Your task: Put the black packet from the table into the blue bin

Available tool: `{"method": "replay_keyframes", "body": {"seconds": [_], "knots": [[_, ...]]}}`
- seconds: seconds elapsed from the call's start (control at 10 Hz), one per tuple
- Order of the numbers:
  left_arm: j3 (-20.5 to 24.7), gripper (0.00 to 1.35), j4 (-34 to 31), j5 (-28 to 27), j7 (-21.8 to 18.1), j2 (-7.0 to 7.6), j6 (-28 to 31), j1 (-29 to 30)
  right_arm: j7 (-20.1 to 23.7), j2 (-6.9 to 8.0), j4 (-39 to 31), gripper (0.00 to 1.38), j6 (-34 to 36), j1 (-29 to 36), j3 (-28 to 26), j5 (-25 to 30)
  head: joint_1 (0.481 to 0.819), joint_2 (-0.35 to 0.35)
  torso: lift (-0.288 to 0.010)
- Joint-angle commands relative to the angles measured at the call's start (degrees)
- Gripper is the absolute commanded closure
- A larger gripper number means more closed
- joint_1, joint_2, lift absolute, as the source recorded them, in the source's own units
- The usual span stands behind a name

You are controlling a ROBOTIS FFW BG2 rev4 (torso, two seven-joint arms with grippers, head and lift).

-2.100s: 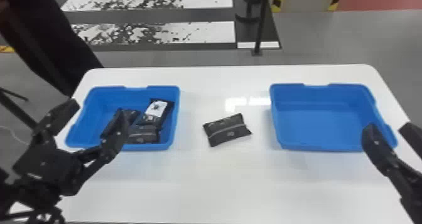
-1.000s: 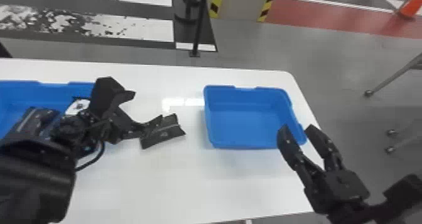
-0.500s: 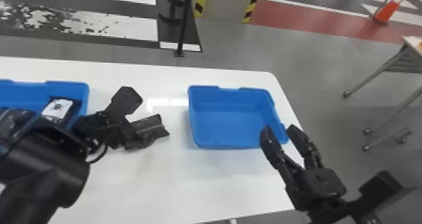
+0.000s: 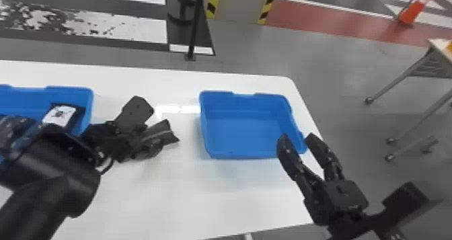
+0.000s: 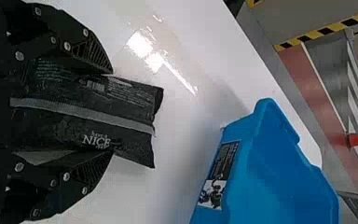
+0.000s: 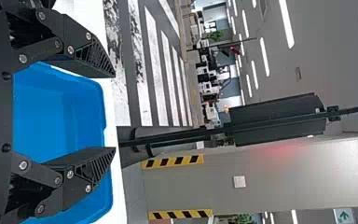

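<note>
Two parted fingers put your left gripper astride the black packet, which lies on the table; you have it flanked, not clenched. With twelve at the table's far edge, its long axis runs roughly eight to two, out along the claw's own reach, so closing should pinch it across its width. The likely blue bin sits at nine o'clock from it. Your right gripper, also spread, waits by the other bin's four o'clock corner, much farther off; the left is your hand.
</note>
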Motion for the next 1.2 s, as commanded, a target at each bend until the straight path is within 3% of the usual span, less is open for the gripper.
{"method": "replay_keyframes", "body": {"seconds": [0.0,0.4,0.6,0.8,1.0,1.1], "knots": [[2.2,1.24,0.0,-3.1,-0.7,-0.39,-5.4,0.4,0.0,0.05,0.2,0.51,0.0,0.0,0.0,0.0,0.695,-0.290,-0.110],[5.1,1.21,0.0,-3.9,-3.9,-0.48,-12.1,0.5,0.0,0.05,0.5,0.51,0.0,0.0,0.0,-0.1,0.695,-0.283,-0.110],[7.5,1.21,-4.3,1.4,-6.3,1.02,-14.7,2.3,0.0,0.05,0.0,0.51,0.0,0.1,0.0,0.0,0.695,-0.283,-0.110],[15.5,1.21,-21.2,3.4,-6.8,2.16,-12.2,10.3,0.0,0.05,-0.1,0.51,0.0,0.1,0.0,0.0,0.695,-0.273,-0.110],[23.4,1.21,-26.2,1.8,-8.4,3.48,-11.4,14.4,0.0,0.05,-0.1,0.51,0.0,-0.1,0.1,0.1,0.695,-0.218,-0.110],[27.7,1.21,-26.7,-0.3,-8.9,3.39,-11.2,16.1,0.0,0.05,-0.1,0.51,0.0,-0.3,0.1,0.1,0.695,-0.175,-0.110]]}}
